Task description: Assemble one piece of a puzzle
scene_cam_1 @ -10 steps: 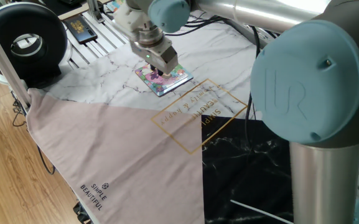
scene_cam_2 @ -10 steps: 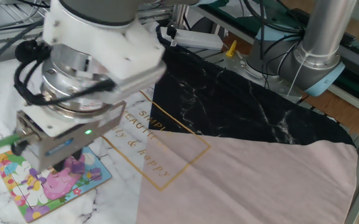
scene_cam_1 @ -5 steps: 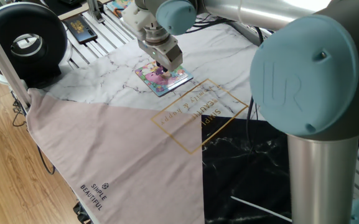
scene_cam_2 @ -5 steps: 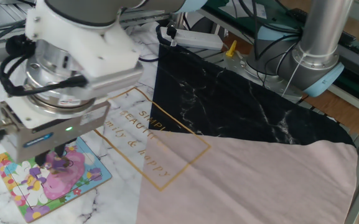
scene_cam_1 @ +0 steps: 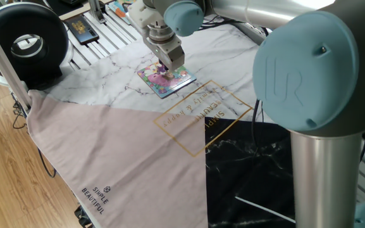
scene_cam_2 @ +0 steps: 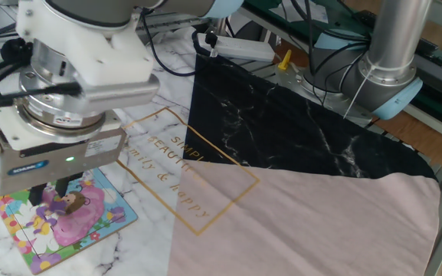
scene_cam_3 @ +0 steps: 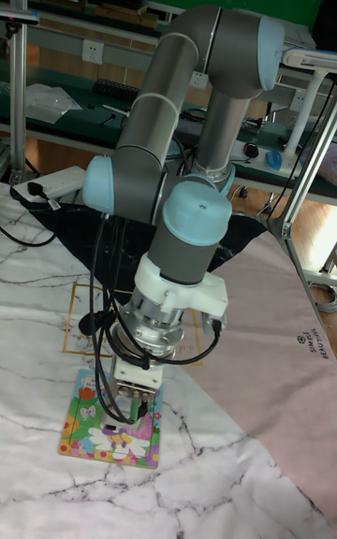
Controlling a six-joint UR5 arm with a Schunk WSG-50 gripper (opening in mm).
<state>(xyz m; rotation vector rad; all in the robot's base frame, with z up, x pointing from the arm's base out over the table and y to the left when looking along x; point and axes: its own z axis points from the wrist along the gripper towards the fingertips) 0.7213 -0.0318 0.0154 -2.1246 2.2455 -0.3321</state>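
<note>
The piece can't be picked out here; it's hidden somewhere under the hand (scene_cam_2: 56,186). The puzzle (scene_cam_2: 90,218) lies flat on the marble-patterned cloth (scene_cam_1: 106,73) over the counter, lower left in the other fixed view. The hand hangs directly above the puzzle, fingers down; spread or pinching, I cannot tell.

Over the puzzle (scene_cam_2: 90,222): taken up by the gripper (scene_cam_2: 56,188), fingertips low above the board's middle.
Board's near edge: open marble cloth (scene_cam_1: 116,79).
Left of board: black round device (scene_cam_1: 27,41) and slatted rack (scene_cam_1: 93,38) stand there.
Right of board: flat marble cloth (scene_cam_2: 312,222), open.
</note>
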